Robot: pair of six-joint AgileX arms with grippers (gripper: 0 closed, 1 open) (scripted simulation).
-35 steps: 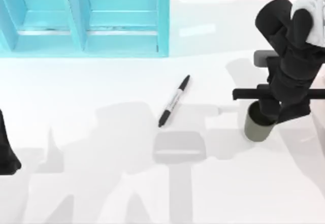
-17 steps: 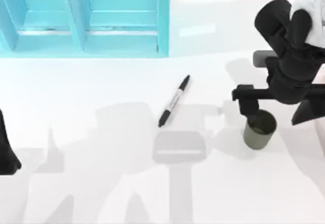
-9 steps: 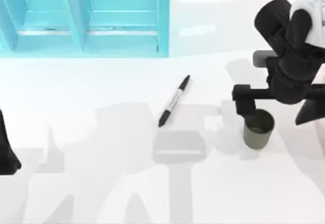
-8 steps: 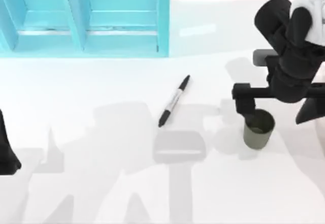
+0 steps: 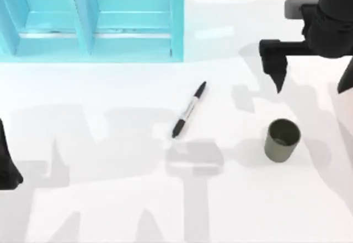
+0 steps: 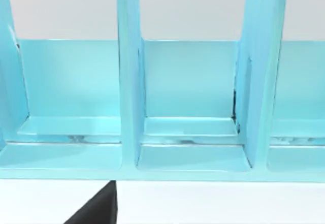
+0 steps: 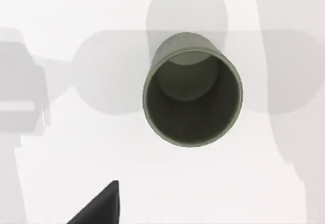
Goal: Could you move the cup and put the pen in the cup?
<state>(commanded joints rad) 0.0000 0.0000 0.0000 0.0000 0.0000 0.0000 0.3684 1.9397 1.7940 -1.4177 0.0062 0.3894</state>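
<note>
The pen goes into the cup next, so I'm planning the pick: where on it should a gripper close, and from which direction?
Grip the pen at mid-barrel, coming straight down from above. It lies flat on the table at a diagonal, so the fingers should close across its slim width. Nothing crowds it; the cup stands upright well to its right.

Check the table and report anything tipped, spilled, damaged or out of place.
Nothing stands out. The cup stands upright and empty on the table's right side, free of the right hand above it. The pen lies flat near the middle, intact, apart from the cup. The blue shelf looks undamaged. The left arm sits parked at the left edge.
</note>
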